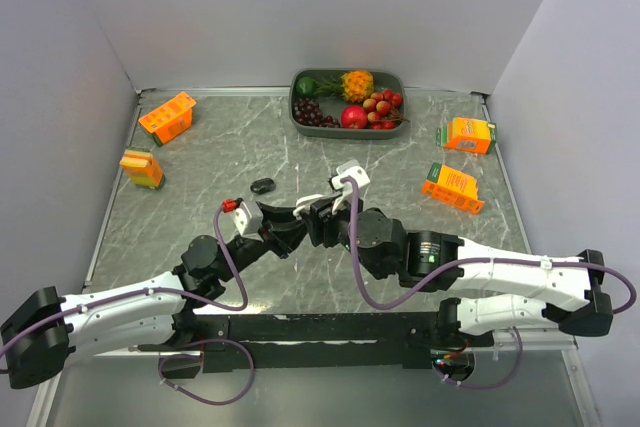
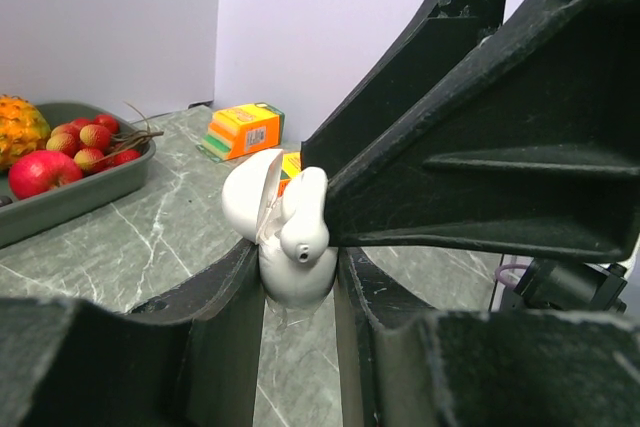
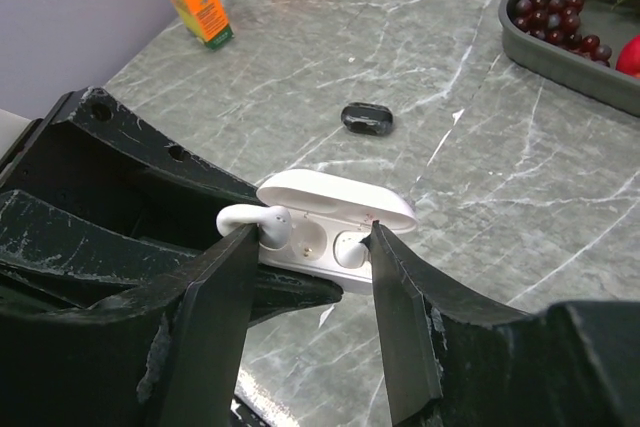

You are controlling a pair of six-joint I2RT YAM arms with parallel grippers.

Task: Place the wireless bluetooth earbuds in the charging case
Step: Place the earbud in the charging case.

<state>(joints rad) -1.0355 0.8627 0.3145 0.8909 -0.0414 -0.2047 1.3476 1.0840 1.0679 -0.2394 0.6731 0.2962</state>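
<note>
The white charging case (image 3: 320, 252) is open, its lid (image 3: 335, 197) tipped back. My left gripper (image 2: 297, 272) is shut on the case's body (image 2: 295, 272) and holds it well above the table. One white earbud (image 3: 350, 247) sits in the right slot. A second white earbud (image 3: 262, 222) lies tilted at the left slot, its stem pointing out left; it also shows in the left wrist view (image 2: 305, 217). My right gripper (image 3: 310, 237) is open, its fingertips on either side of the case's opening, the left one touching the tilted bud. The two grippers (image 1: 290, 232) (image 1: 318, 215) meet mid-table.
A small glossy black rounded thing (image 1: 262, 185) lies on the table beyond the case; it also shows in the right wrist view (image 3: 367, 118). A grey fruit tray (image 1: 296, 107) stands at the back. Orange cartons stand at left (image 1: 168, 117) (image 1: 142, 169) and right (image 1: 467, 134) (image 1: 452, 187).
</note>
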